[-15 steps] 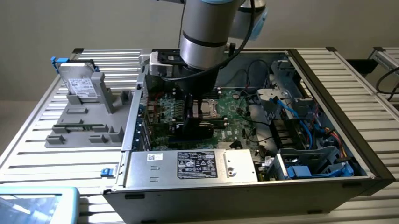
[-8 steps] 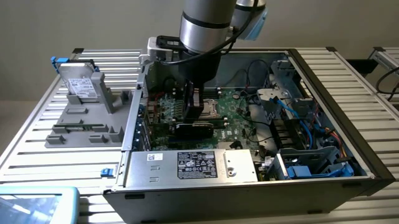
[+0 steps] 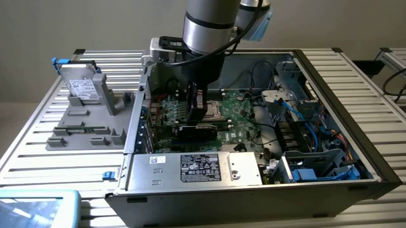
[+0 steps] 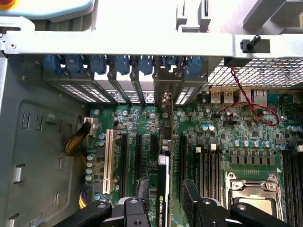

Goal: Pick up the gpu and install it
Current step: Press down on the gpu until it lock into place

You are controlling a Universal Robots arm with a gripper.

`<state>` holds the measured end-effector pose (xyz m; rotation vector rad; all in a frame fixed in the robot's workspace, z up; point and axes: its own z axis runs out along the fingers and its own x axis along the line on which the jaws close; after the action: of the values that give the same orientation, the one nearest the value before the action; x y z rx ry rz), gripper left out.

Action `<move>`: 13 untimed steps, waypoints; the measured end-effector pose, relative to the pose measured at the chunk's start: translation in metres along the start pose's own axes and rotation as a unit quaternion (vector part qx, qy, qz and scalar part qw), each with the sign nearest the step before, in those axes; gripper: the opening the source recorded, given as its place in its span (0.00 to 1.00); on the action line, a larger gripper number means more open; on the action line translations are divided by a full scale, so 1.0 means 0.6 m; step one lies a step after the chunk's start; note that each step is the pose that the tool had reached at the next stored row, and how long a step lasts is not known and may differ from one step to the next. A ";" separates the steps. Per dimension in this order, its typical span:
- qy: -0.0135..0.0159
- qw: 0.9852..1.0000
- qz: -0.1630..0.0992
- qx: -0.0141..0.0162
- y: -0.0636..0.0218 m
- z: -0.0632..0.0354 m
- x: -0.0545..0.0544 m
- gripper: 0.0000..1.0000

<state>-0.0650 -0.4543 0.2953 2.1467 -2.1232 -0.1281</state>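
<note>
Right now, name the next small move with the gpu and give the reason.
Probably a slow, straight press down. The gpu stands edge-on between the gripper's open fingers over the motherboard, its bracket end near the rear slot covers. Whether its edge has entered a slot cannot be told.

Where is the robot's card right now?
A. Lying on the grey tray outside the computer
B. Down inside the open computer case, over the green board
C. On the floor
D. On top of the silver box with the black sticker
B. The gpu stands edge-down between the gripper's open fingers inside the open computer case, right over the green motherboard; the wrist view shows the card standing among the slots.
</note>
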 end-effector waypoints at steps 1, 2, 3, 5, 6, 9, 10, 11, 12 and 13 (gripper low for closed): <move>0.000 1.000 0.000 0.000 0.000 0.000 0.000 0.43; 0.000 1.000 0.000 0.000 0.000 0.000 0.000 0.43; 0.000 1.000 0.000 0.000 0.000 0.000 0.000 0.43; 0.000 1.000 0.000 0.000 0.000 0.000 0.000 0.43; 0.000 1.000 0.000 0.000 0.000 0.000 0.000 0.43; 0.000 1.000 0.000 0.000 0.000 0.000 0.000 0.35; 0.000 1.000 0.000 0.000 0.000 0.000 0.000 0.28; 0.000 1.000 -0.001 0.000 0.000 0.000 0.000 0.22; 0.000 1.000 -0.001 0.000 0.000 0.000 0.000 0.22; 0.000 1.000 -0.001 0.000 0.000 0.000 0.000 0.16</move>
<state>-0.0650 -0.4543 0.2953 2.1480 -2.1219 -0.1280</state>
